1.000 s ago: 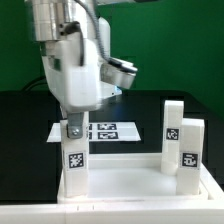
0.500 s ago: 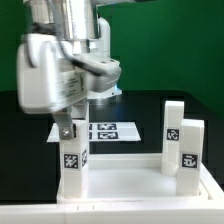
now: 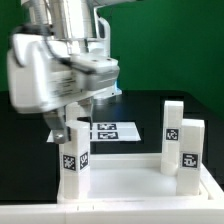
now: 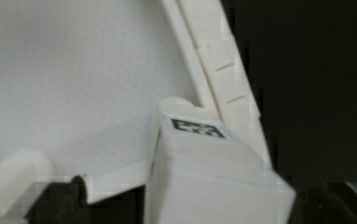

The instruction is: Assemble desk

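Desk panel [image 3: 125, 180] lies flat under the pincer [image 3: 66, 132], rim up. Exterior view shows three legs standing on it: one leg [image 3: 72, 160] directly below the pincer, two more legs [image 3: 174, 124] [image 3: 191, 152] well off toward the exterior view's right, plus the marker board [image 3: 110, 131] just behind the pincer. Wrist view shows only the near leg [image 4: 201, 160] between the fingers [image 4: 33, 195] and the panel rim [image 4: 210, 50]. Arm reaches down steeply, wrist housing swung further round than half a second ago. Fingers sit wide at the leg top, apparently releasing it.
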`<state>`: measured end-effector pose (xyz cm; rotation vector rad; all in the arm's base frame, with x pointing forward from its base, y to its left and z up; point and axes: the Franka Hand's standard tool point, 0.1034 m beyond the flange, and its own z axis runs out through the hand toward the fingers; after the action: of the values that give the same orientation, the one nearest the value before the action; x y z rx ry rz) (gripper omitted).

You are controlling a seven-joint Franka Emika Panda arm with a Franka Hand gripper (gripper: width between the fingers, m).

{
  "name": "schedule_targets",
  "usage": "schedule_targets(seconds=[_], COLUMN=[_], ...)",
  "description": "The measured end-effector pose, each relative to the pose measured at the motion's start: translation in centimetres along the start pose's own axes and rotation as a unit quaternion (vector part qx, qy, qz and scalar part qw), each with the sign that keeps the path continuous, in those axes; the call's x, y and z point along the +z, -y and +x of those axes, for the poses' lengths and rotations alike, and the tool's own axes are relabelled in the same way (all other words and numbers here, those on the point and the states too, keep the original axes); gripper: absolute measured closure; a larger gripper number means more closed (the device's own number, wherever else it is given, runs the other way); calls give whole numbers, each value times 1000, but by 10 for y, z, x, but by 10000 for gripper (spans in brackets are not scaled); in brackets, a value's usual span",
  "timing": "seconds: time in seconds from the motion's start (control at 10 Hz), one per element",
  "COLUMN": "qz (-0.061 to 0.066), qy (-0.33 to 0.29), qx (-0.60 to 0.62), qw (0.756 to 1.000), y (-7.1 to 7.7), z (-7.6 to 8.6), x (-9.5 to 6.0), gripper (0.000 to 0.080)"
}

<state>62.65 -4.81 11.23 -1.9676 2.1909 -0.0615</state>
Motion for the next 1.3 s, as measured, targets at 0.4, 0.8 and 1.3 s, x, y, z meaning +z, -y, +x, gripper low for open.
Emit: schedule_targets(seconds=[0.4, 0.8, 1.3], qz=[-12, -27, -28], qy=[9, -1, -5], qx=[-159, -405, -281], qw=[987, 914, 959], y=[-4, 3, 3], z=[-1, 10, 12], x=[1, 1, 0], gripper=[151, 151, 514])
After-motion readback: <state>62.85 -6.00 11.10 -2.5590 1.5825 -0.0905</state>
